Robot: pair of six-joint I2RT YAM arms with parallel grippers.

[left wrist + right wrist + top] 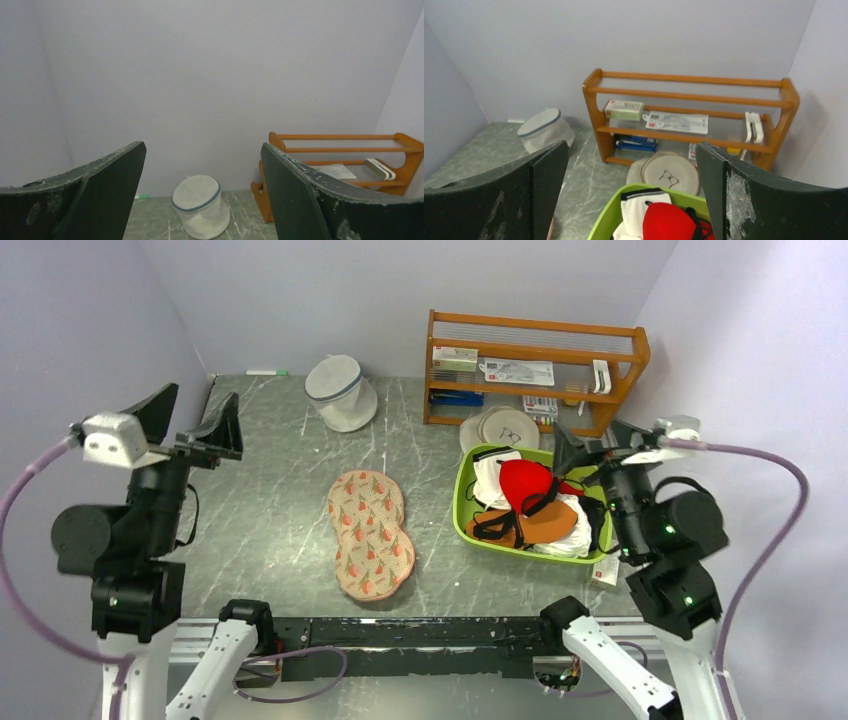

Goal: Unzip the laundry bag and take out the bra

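both hover raised, seemingly level, jaws wide: left gripper (pixel 202 150), right gripper (pixel 631 147).

On the marbled counter (pixel 270 490) a white cylindrical mesh bag (pixel 340 392) stands at the back, a wooden shelf (pixel 540 326) to its right; nearer, a green basket (pixel 462 502) holds a red bra (pixel 522 480) and an orange-brown bra (pixel 550 523)

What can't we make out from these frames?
- The bra: seen in no view; if it's inside the laundry bag, the printed fabric hides it.
- The zip and its pull: too small to find in the top view.
- Wrist views: both aim toward the back wall, so neither shows the zip.
- In the green basket, top view: the red bra and other clothes cover whatever lies lower.
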